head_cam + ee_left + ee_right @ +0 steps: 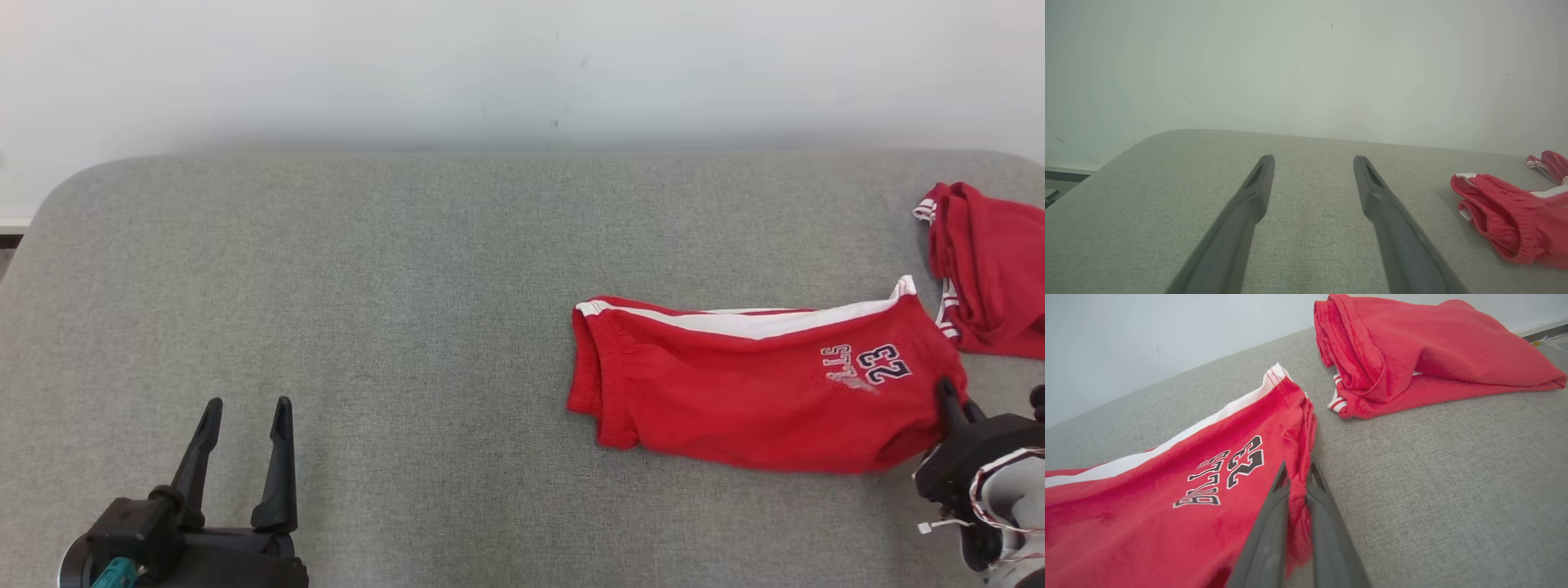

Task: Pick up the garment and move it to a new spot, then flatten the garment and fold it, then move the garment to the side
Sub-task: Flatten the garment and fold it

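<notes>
Grey woven padding (408,286) spreads before me under a pale wall (490,65). From my head view, the red shorts (735,392) lie flat on the right half of the padding, waistband toward the middle, white side stripe along the far edge, the number 23 near the leg hem. My right gripper (951,400) sits at that hem's near corner; a second red garment (992,269) lies folded just beyond, at the right edge. My left gripper (247,404) is at lower left, well apart from the shorts, fingers spread. From my left wrist, both fingers stand wide above the padding, with the waistband off to the right. From my right wrist, my fingers are pinched together on a bunched fold of the leg hem, the cloth squeezed between them.
</notes>
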Robot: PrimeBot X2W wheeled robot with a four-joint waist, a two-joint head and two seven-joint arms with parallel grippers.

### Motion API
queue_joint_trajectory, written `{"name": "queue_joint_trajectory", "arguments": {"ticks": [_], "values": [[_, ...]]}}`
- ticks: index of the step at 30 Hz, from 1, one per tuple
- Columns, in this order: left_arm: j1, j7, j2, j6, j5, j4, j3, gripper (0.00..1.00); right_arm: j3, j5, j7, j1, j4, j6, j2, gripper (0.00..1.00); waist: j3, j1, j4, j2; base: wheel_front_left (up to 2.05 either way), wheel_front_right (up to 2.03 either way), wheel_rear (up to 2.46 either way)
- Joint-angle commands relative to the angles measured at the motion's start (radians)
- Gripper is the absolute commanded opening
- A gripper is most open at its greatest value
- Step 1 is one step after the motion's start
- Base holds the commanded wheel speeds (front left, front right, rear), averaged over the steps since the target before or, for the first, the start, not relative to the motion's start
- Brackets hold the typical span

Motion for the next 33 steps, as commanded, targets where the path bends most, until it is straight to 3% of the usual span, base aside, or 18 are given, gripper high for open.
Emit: {"name": "queue_joint_trajectory", "arguments": {"ticks": [1, 8, 24, 33], "values": [[0.015, -0.002, 0.000, 0.002, 0.009, 0.001, -0.001, 1.00, 0.003, -0.003, -0.007, -0.006, -0.005, 0.000, 0.008, 0.00, -0.003, 0.0001, 0.001, 0.0001, 0.00, 0.00, 0.00], [0.021, -0.002, -0.003, 0.002, 0.010, 0.011, -0.001, 1.00, 0.025, -0.003, -0.020, -0.031, -0.055, 0.000, 0.039, 0.00, -0.026, 0.0001, 0.003, 0.0001, 0.00, 0.00, 0.00], [0.026, -0.002, -0.016, 0.002, -0.003, 0.008, 0.004, 1.00, 0.182, -0.035, -0.010, -0.016, -0.321, 0.000, 0.146, 0.00, -0.045, 0.0001, 0.039, 0.0001, 0.00, 0.00, 0.00], [0.008, -0.002, -0.026, 0.002, -0.010, 0.016, -0.002, 1.00, 0.231, -0.083, -0.018, 0.032, -0.321, 0.000, 0.244, 0.00, -0.025, 0.0001, 0.094, 0.0001, 0.00, 0.00, 0.00]]}}
